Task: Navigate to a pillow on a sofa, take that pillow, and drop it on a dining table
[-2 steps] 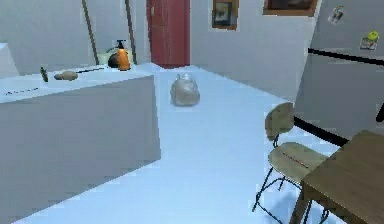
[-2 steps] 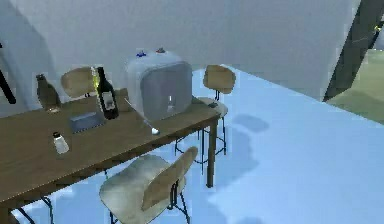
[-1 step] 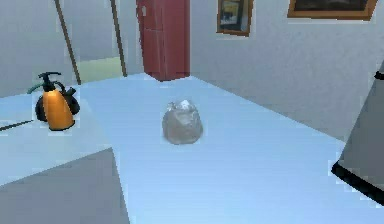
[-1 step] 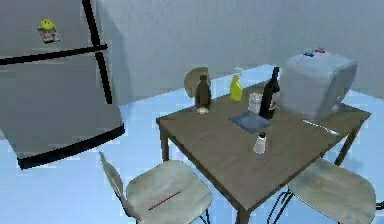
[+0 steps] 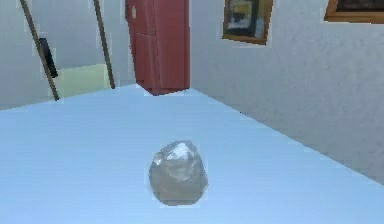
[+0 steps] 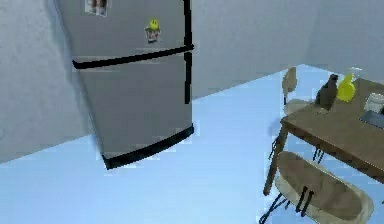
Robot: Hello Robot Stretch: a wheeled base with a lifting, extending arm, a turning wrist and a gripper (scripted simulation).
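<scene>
We logged: dining table (image 6: 335, 137), chair (image 6: 318, 190) drawn beside it for seating; grey lump (image 5: 178, 172) lay on floor (image 5: 70, 150); pincer state we couldn't tell.

Pale blue floor (image 5: 80, 140) meets light walls (image 5: 310, 80). Forward view: a red cabinet (image 5: 160, 45) at 12 o'clock and framed pictures (image 5: 248, 18) at 1. Arm side view: a grey fridge (image 6: 135, 80) (small magnets on its door) at 10 o'clock, and a wooden table (image 6: 335, 135) and chair (image 6: 315, 190) at 4.
</scene>
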